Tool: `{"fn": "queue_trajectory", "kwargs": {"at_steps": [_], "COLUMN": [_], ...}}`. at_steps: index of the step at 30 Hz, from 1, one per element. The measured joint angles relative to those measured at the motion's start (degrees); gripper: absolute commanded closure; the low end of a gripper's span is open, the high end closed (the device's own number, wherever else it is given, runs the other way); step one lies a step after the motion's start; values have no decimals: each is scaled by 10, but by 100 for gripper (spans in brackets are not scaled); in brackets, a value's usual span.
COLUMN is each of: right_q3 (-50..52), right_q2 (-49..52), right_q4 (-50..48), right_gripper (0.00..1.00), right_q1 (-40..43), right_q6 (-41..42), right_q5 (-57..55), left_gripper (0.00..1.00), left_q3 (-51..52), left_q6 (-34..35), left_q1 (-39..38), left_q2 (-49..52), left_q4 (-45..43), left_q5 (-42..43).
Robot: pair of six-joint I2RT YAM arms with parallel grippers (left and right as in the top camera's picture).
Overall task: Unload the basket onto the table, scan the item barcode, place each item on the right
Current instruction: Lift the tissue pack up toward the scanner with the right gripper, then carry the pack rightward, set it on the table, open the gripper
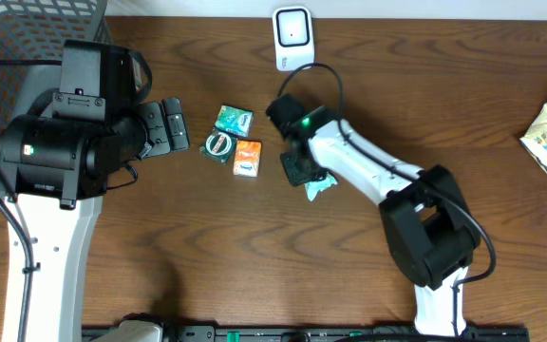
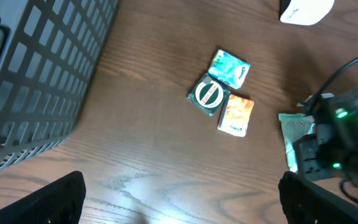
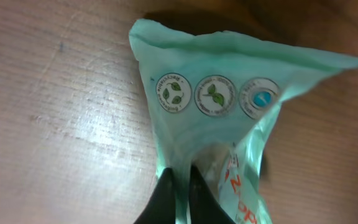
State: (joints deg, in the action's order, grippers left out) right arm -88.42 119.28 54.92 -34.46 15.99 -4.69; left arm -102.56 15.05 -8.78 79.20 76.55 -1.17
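One pouch [image 3: 229, 124] is being pinched by the right jaws, left jaws hanging spread, likely needing lifting toward the twelve-o'clock scanner [image 1: 292, 30].

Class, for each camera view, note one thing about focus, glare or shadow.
Overhead: evenly lit, sharp. Left wrist: basket soft and skewed near the lens. Right wrist: green packet fills the frame, slightly blurred; pale glare on the table beside it.
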Motion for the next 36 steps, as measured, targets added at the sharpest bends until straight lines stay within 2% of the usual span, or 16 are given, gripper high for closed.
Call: {"fn": "queue_trajectory", "kwargs": {"at_steps": [4,10,12,15,18,23,28,31,36], "right_q3": [-47,-78,-78,-78,-78,-73,-46,-32,11], "right_q2": [0,0,0,0,0,0,0,0,0], "right_q4": [39,58,67,89,100,85,52,40,-8], "right_gripper": [99,99,92,77,74,57,55,43,43], "right_q1": [48,152,177,191,174,101,17,-20,-53], "right_q6": [-23,-90,-110,-141,-156,-130,-69,-38,-10], "right_q5": [99,327,364,383,356,234,71,-1,-83], "left_gripper": [2,2,2,2,2,2,2,2,2], "left_q3": [0,0,0,0,0,0,0,0,0], "left_q6": [0,0,0,0,0,0,0,0,0], "left_q1": [0,0,0,0,0,0,0,0,0], "left_q2": [0,0,0,0,0,0,0,0,0], "left_q4": [0,0,0,0,0,0,0,0,0], "left_q5": [0,0,0,0,0,0,0,0,0]}}
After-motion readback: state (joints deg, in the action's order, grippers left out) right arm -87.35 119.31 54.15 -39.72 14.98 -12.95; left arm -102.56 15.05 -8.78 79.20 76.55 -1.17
